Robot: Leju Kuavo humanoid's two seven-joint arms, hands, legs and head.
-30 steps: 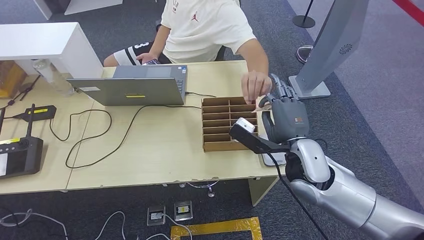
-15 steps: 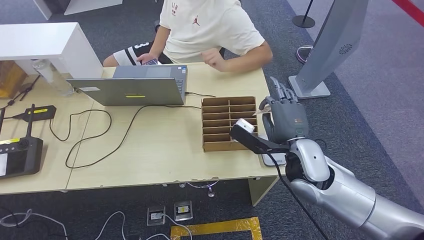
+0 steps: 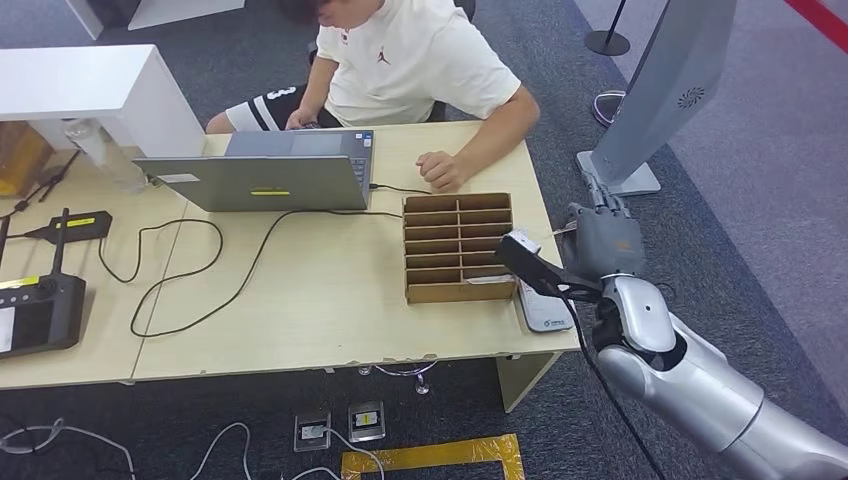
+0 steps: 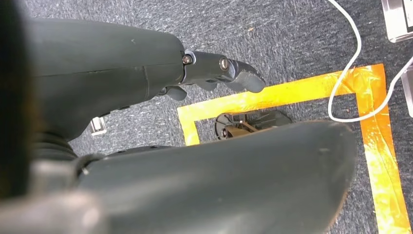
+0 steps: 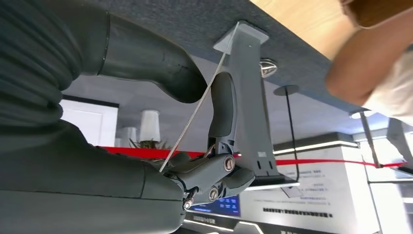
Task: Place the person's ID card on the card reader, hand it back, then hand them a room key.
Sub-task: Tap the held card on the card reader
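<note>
My right hand [image 3: 603, 243] hovers just past the table's right edge, beside the brown compartment box [image 3: 458, 247]. It pinches the thin ID card [image 5: 199, 97] between thumb and finger; in the head view the card [image 3: 567, 229] is a small pale sliver at the fingertips. The white card reader [image 3: 546, 310] lies flat on the table's near right corner, slightly nearer me than the hand. The person [image 3: 420, 60] sits across the table, one hand [image 3: 441, 170] resting on the tabletop. My left hand [image 4: 126, 68] hangs over the carpet, fingers apart, holding nothing.
A grey laptop [image 3: 255, 178] with its cable stands at the back middle of the wooden table [image 3: 300, 300]. Black devices [image 3: 40, 310] sit at the left. A grey kiosk stand [image 3: 660, 90] rises to the right of the table. Yellow tape [image 4: 292, 90] marks the floor.
The person let go of the card and drew their hand back onto the table. My right hand, holding the card, moved right and toward me, off the box's corner.
</note>
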